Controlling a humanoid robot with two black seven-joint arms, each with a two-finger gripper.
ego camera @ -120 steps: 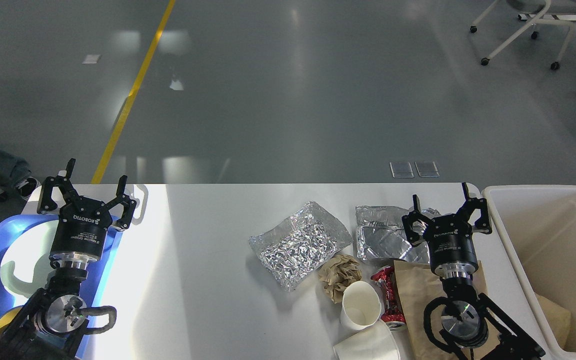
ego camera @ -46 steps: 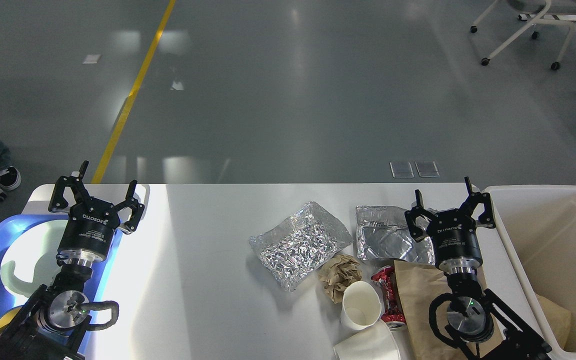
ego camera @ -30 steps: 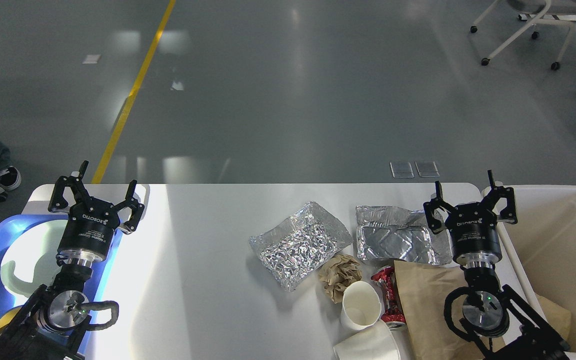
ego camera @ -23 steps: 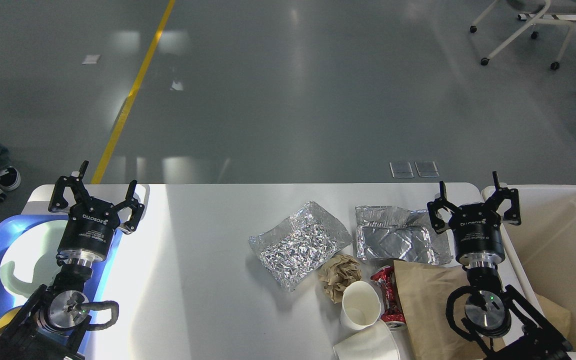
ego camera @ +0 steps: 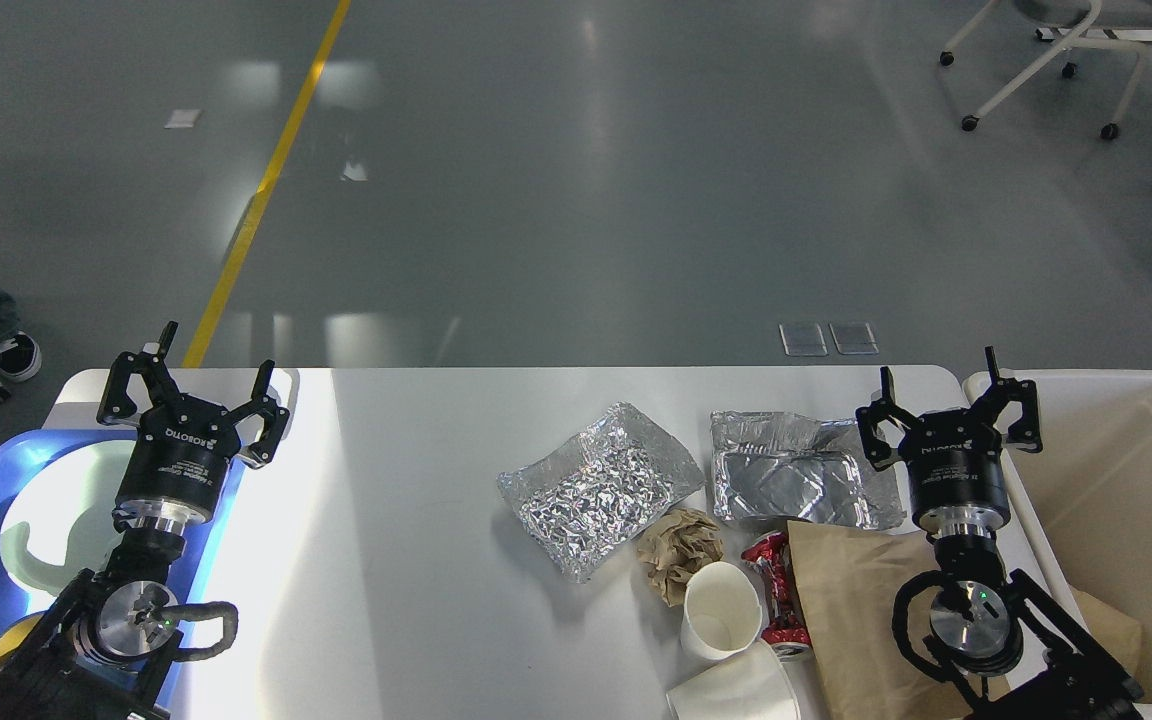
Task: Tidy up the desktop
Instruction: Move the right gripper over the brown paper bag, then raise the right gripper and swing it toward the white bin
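Tidying barely begun: litter remains on the tabletop point(ego camera: 416, 560).

Head view: 2 foil wrappers point(ego camera: 598, 487), a paper ball point(ego camera: 678, 553), 2 cups point(ego camera: 721, 610), a can point(ego camera: 774, 590) and a brown bag point(ego camera: 851, 610) crowd its near right; the bin point(ego camera: 1101, 480) holds little. Left gripper point(ego camera: 194, 385) and right gripper point(ego camera: 948, 415) hang released, empty.

The counter point(ego camera: 416, 560) is a broad white rectangle with rounded far corners and a smooth matte top, lying flat and level. Its left part glares under a bright patch of light, the middle stretch is bare and evenly lit, and the right half toward the near edge is crowded with litter. The far edge runs straight across; the near edge runs out of view at the bottom.
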